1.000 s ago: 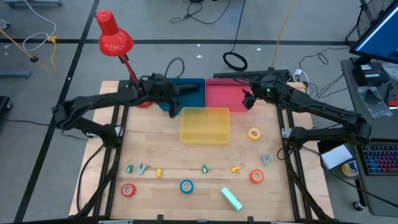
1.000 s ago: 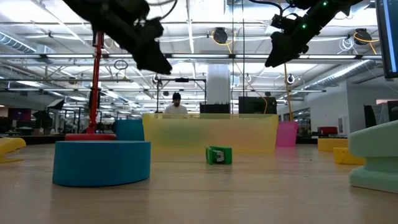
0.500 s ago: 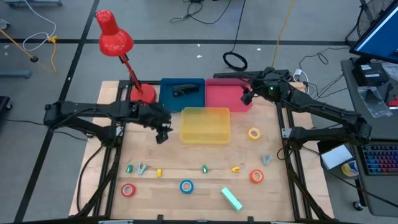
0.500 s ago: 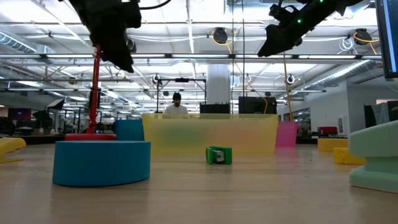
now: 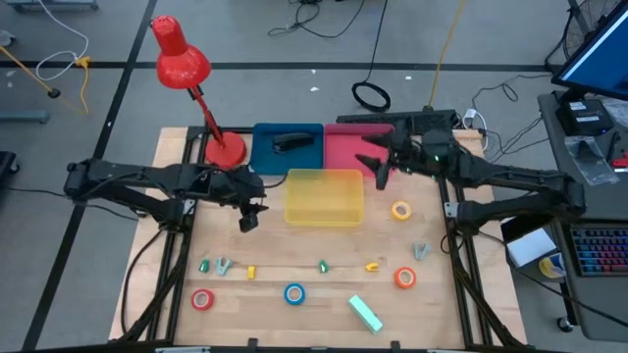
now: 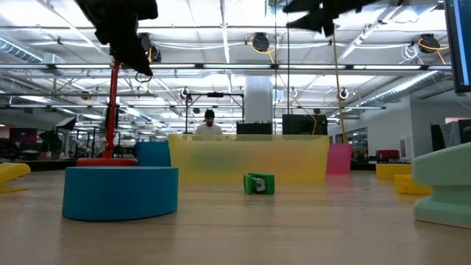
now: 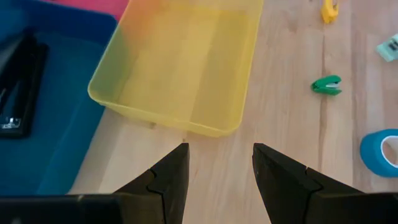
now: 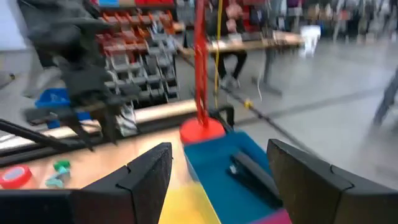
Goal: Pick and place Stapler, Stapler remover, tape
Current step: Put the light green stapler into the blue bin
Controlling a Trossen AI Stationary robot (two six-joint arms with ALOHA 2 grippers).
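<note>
Black stapler [image 5: 287, 143] already in blue bin [image 5: 265, 162]; mint stapler [image 5: 365, 313], staple removers (green [image 5: 323, 266] among them) and tape rolls [image 5: 294, 293] remain on table [image 5: 314, 245]; left gripper [image 5: 248, 218] beside yellow bin [image 5: 324, 196], right gripper [image 5: 378, 169] over pink bin [image 5: 345, 149], fingers apart, empty.

Pale wood-grain table [image 5: 265, 245]. Red lamp [image 5: 180, 57] with red base. Blue bin [image 5: 263, 157] holding black stapler [image 5: 288, 144]; pink bin [image 5: 345, 152]; translucent yellow bin [image 5: 324, 196]. Tape rolls with pale centres: red [image 5: 202, 299], blue [image 5: 294, 293], orange [image 5: 405, 278], yellow [image 5: 401, 210]. Mint-green stapler [image 5: 365, 313]. Small green pieces [image 5: 205, 265] and [image 5: 323, 266], small yellow pieces [image 5: 251, 272] and [image 5: 372, 266], grey stapler removers [image 5: 223, 265] and [image 5: 421, 252]. Dark, near-black left gripper [image 7: 219, 165] and right gripper [image 8: 219, 162].
</note>
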